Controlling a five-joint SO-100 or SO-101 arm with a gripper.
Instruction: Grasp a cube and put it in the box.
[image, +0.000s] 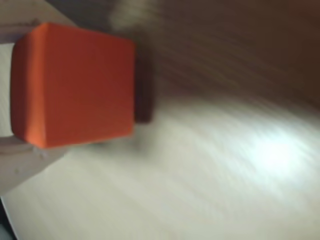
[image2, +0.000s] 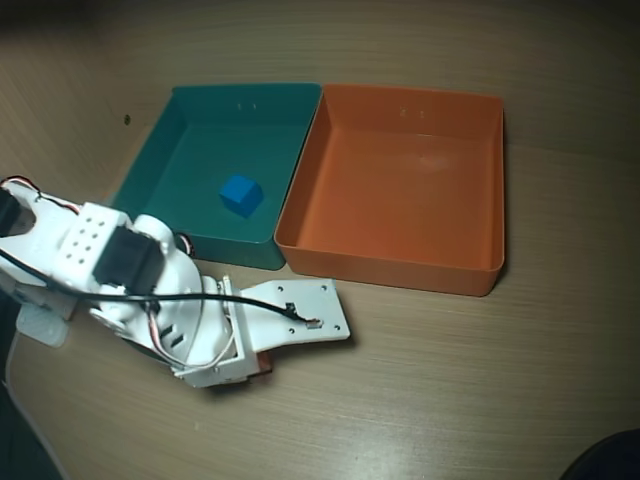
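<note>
Wrist view blurred: the orange cube (image: 75, 85) fills the upper left, sitting between the pale fingers (image: 25, 165) of the gripper (image: 15, 90), one finger above it and one below, both pressed against its faces, so the jaws look closed on it with the wooden table (image: 210, 165) passing behind. Overhead view: the white arm (image2: 120, 280) lies at the near left of the table, gripper (image2: 262, 362) low over the wood, a sliver of orange cube (image2: 264, 360) showing under the flat white jaw plate. The orange box (image2: 400, 262) sits far right of the gripper, empty, touching the teal tray (image2: 150, 170) on its left. A small blue cube (image2: 241, 194) rests inside the teal tray
</note>
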